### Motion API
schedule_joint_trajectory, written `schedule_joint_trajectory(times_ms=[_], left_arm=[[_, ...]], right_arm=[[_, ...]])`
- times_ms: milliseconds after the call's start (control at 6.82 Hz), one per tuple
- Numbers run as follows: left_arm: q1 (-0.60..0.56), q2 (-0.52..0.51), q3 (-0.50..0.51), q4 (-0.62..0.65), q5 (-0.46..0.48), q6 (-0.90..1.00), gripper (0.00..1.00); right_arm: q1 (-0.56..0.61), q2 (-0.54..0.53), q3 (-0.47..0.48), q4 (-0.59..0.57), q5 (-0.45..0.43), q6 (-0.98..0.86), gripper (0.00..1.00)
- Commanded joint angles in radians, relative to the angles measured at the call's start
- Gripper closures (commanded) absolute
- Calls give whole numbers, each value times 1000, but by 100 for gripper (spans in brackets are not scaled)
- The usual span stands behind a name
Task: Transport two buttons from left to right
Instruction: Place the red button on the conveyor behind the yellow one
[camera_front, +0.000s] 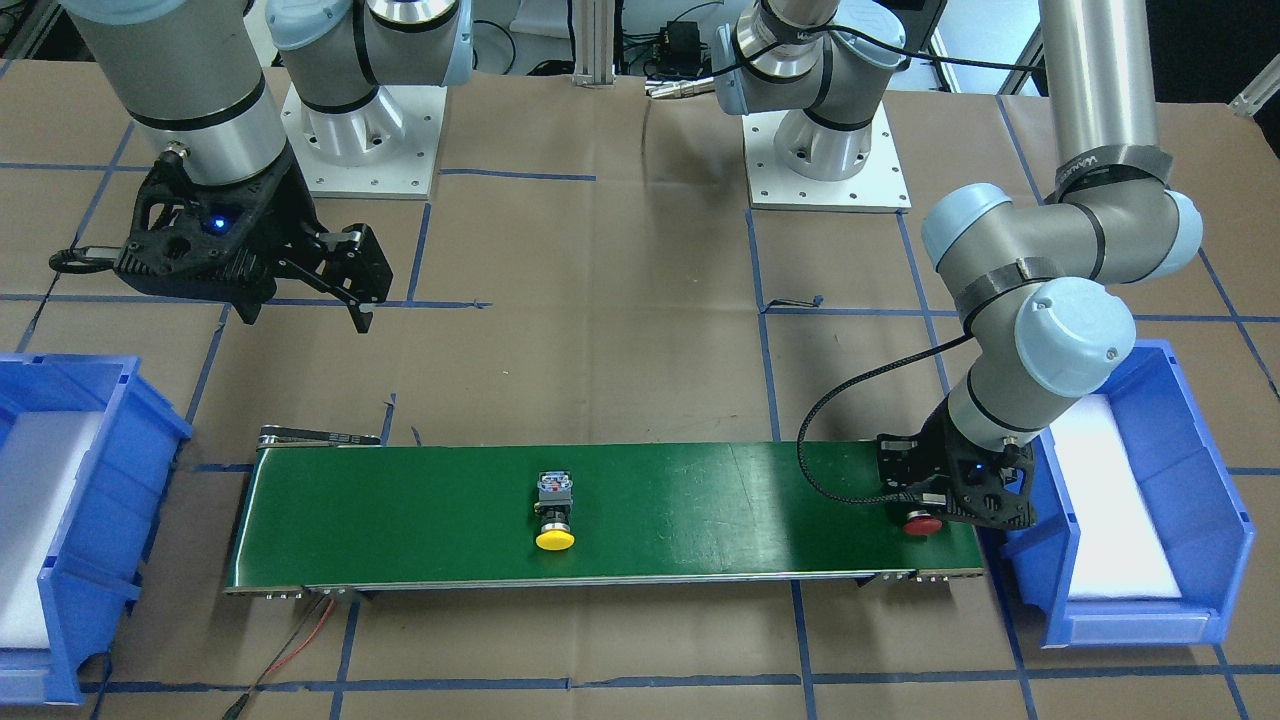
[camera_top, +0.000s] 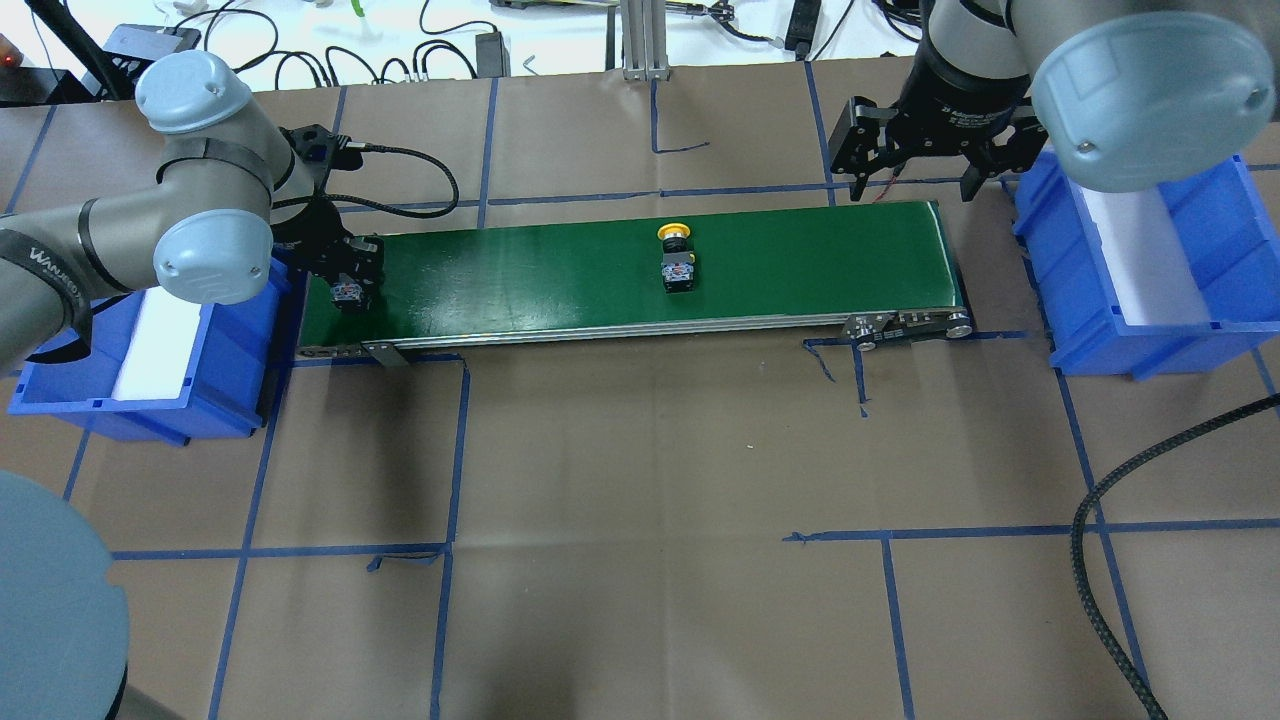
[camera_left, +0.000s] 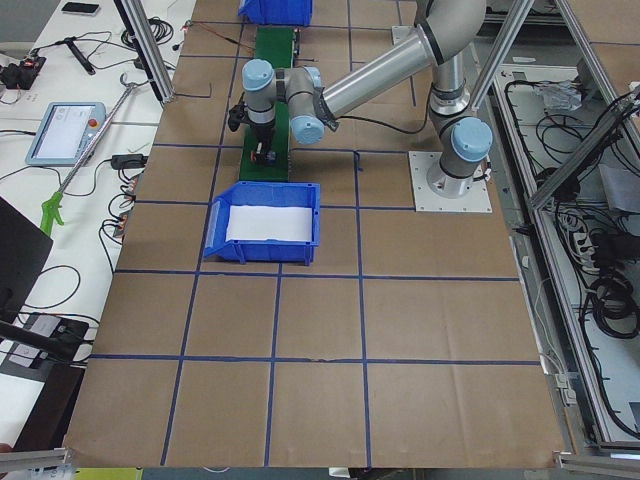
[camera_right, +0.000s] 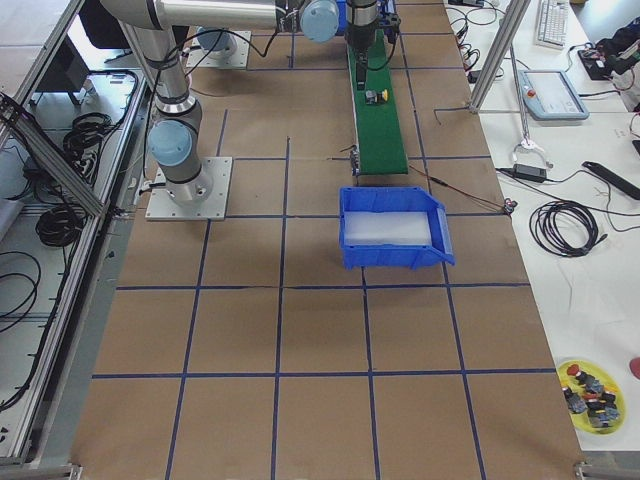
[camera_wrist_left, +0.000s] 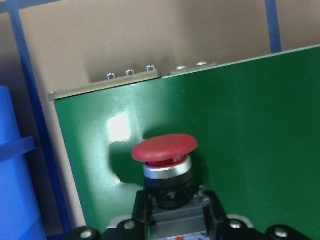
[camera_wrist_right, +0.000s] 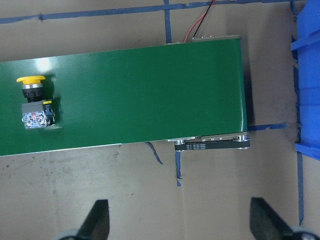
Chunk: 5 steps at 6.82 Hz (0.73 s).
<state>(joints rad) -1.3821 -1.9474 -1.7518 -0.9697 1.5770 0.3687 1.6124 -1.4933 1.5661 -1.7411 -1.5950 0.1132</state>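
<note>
Left gripper (camera_top: 348, 285) clamped on red button (camera_wrist_left: 165, 149), its body mostly hidden, right gripper (camera_wrist_right: 181, 222) wide, yellow button (camera_front: 555, 510) on green belt (camera_front: 700, 500)

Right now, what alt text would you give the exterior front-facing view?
The left gripper grips the red button at one end of a green conveyor belt, beside a blue bin. The yellow button lies on its side mid-belt. The right gripper hangs open above the table near the belt's other end.
</note>
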Motion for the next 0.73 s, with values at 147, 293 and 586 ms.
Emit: schedule_joint_trajectory(times_ms=[147, 293, 586], left_arm=[[5, 18, 18, -1, 0, 3, 0], [5, 34, 44, -20, 3, 1, 0], [3, 96, 134, -216, 3, -4, 0]], right_arm=[[0, 5, 0, -1, -2, 0, 0], [0, 5, 2, 0, -2, 0, 0], [1, 7, 2, -1, -14, 0, 0]])
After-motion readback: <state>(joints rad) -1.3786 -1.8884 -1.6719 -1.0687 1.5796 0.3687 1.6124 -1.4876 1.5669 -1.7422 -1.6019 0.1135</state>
